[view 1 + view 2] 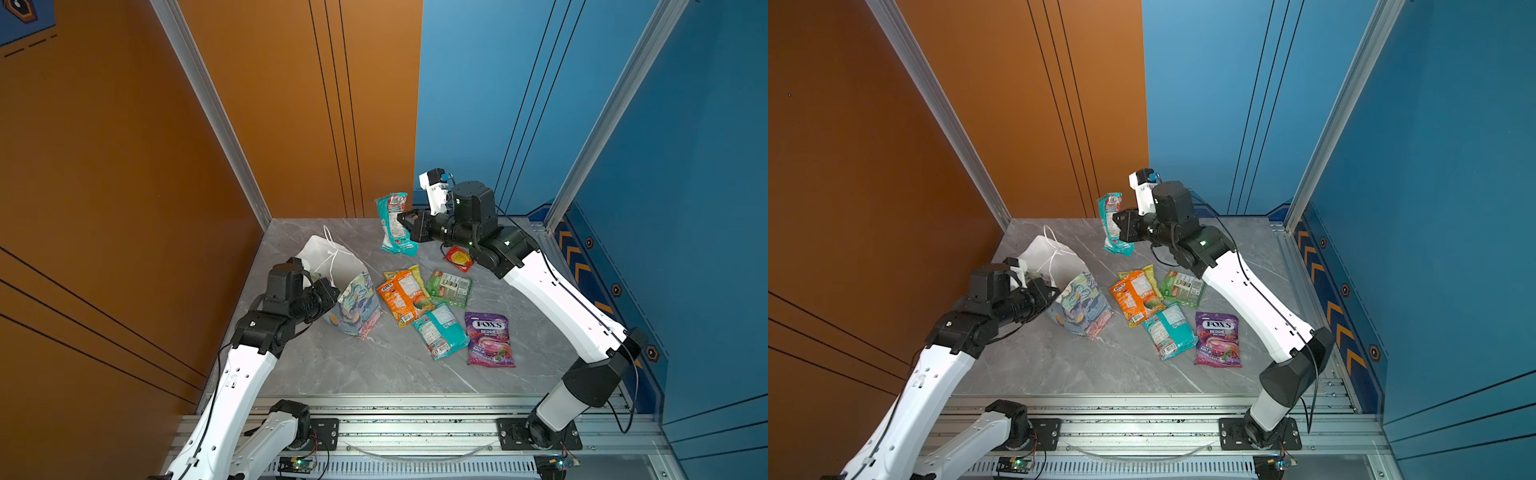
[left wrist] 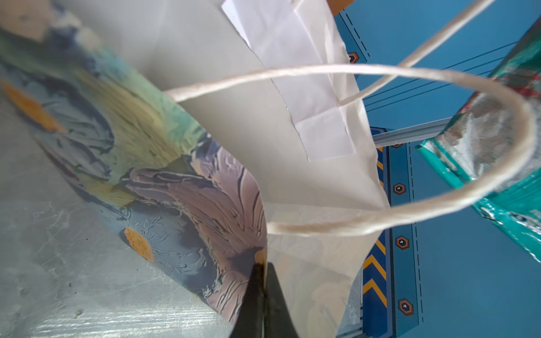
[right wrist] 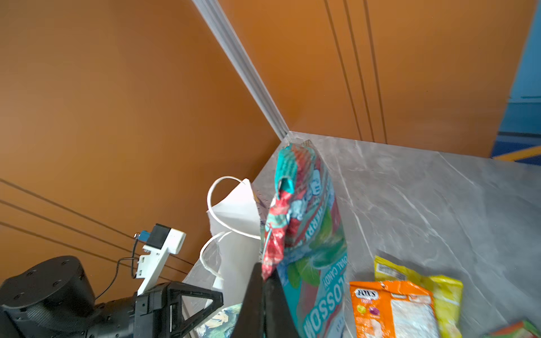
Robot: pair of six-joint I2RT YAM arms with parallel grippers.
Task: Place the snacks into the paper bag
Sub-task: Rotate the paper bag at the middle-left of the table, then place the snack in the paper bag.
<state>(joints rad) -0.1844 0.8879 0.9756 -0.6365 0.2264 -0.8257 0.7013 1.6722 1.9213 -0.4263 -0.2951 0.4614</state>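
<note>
Our left gripper (image 2: 264, 270) is clamped on the rim of the floral-print paper gift bag (image 2: 181, 187), holding it open. Our right gripper (image 3: 265, 273) pinches a glossy teal snack packet (image 3: 310, 234) up beside the bag, not in yet. We've got 6 more packets (image 1: 402, 301) lying on the table beside the bag.

The paper bag (image 1: 353, 307), left of centre: pastel flower print, white cord handles; I have it pinched at the rim, tilted, its open mouth showing the white lining. The held teal packet (image 1: 390, 220): upright in the air, farther back and right of the bag's mouth. Flat on the table (image 1: 332, 365), right of the bag: orange packet (image 1: 401, 297) overlapping a yellow packet (image 1: 415, 272); green packet (image 1: 449, 288) just beside them; second teal packet (image 1: 440, 334) and purple FOX'S Berries packet (image 1: 490, 338) nearest; small red packet (image 1: 458, 257) farther back, partly hidden
</note>
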